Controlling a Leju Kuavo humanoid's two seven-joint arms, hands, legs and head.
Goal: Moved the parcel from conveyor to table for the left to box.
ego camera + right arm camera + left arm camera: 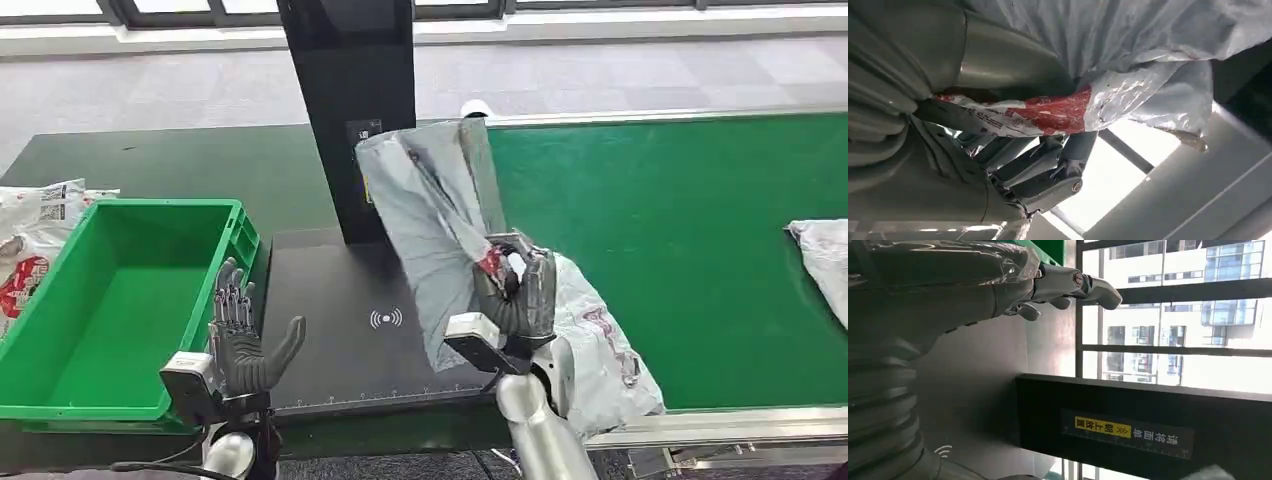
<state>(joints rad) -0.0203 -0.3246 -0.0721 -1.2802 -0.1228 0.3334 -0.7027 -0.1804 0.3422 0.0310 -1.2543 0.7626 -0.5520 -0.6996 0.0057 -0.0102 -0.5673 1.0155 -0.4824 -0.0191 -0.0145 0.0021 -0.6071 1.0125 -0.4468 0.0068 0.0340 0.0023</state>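
Above the black scanner pad (350, 340), right hand (515, 295) grips the grey parcel (435, 220); left hand (245, 340) spread, empty.

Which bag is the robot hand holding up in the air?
The grey parcel, gripped by the right robot hand above the black table. The other bags lie flat.

Table (160, 160): green bin (120, 300), black pad (340, 340) (flat).

A parcel-sorting workstation: green conveyor belt (680, 250), black scanner stand (350, 110), green crate (120, 300), bagged parcels.
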